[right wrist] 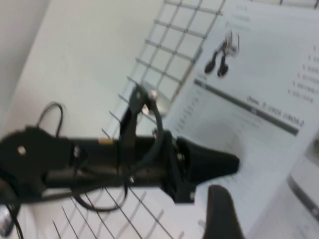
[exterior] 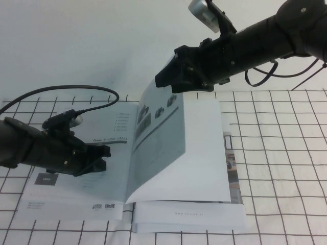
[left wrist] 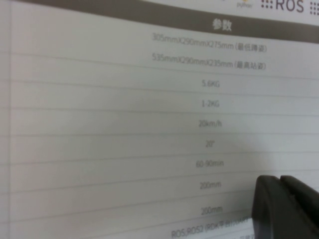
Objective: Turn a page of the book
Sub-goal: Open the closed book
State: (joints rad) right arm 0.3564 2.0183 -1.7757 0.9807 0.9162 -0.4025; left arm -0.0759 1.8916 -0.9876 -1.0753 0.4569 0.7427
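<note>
The book (exterior: 76, 196) lies open on the gridded table. My right gripper (exterior: 168, 84) is shut on the top edge of the page and holds it lifted, standing steeply over the spine. The page shows small robot photos and a grey bar. My left gripper (exterior: 102, 155) is shut and rests on the left-hand leaf. In the left wrist view its closed fingers (left wrist: 284, 209) sit against a printed table. In the right wrist view one of the right gripper's fingers (right wrist: 222, 214) shows beside the lifted page (right wrist: 301, 172); the other is hidden. The left gripper (right wrist: 224, 162) shows there too.
Wider white sheets (exterior: 194, 217) lie under the book, with a colour photo strip (exterior: 232, 163) showing at their right edge. The white cloth with a black grid (exterior: 281, 168) covers the table. A black cable (exterior: 76, 92) loops behind the left arm.
</note>
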